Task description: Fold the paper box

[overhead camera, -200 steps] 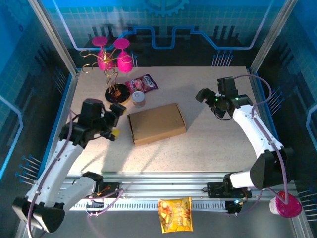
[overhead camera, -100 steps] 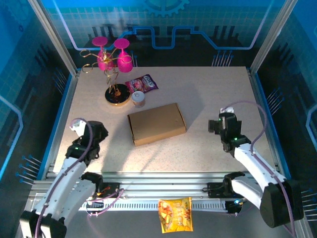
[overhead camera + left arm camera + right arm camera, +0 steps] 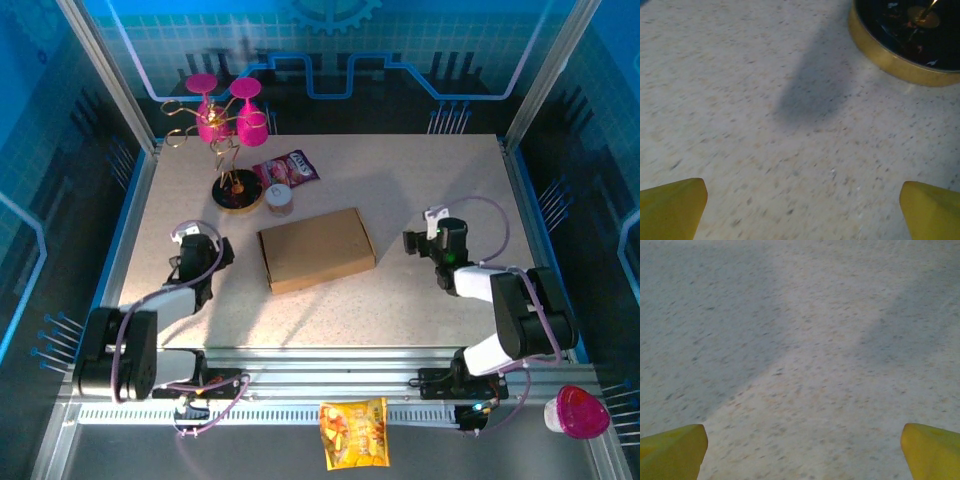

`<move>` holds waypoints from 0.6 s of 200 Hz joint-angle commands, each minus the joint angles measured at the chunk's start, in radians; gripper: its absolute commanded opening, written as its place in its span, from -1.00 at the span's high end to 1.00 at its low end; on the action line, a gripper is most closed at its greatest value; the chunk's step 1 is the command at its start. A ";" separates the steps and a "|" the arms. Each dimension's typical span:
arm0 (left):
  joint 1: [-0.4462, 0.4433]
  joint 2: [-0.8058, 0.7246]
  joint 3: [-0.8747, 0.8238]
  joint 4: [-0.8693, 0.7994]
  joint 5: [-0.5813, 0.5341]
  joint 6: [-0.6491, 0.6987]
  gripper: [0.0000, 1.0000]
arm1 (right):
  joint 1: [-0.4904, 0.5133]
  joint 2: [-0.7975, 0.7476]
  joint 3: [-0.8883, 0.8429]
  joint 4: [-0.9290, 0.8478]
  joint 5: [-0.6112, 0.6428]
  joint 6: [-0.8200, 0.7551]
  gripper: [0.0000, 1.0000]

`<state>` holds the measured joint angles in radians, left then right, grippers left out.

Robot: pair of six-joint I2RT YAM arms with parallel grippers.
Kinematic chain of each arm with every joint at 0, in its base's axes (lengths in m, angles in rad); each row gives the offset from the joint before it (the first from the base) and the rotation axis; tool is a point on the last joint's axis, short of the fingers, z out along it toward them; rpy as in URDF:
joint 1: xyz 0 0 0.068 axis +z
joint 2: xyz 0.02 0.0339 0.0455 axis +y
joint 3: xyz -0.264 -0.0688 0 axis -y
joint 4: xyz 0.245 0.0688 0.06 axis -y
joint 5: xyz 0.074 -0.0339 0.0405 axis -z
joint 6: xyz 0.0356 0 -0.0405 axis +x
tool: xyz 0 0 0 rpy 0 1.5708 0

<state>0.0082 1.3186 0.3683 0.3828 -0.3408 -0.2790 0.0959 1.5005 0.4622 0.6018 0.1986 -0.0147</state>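
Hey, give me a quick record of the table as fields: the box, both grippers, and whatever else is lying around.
box: paper box, looks closed, flat on the middle of the table, touched by neither gripper
left: left gripper, open, empty, left of the box
right: right gripper, open, empty, right of the box
behind box: small jar, snack packet, stand with pink glasses
off table, front: orange snack bag, pink cup

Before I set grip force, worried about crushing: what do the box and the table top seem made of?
The paper box looks like plain brown cardboard, matte: even tan, no print or shine. The table looks like pale speckled laminate or stone, smooth; dark flecks show, which one is unclear.
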 commanded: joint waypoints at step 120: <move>0.065 -0.070 -0.020 0.212 0.177 0.193 -0.99 | -0.003 0.043 -0.105 0.379 0.059 0.035 -0.99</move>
<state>0.0326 1.1862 0.2668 0.6323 -0.1978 -0.1581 0.0803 1.5379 0.3210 0.9627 0.2325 0.0109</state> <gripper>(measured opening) 0.994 0.997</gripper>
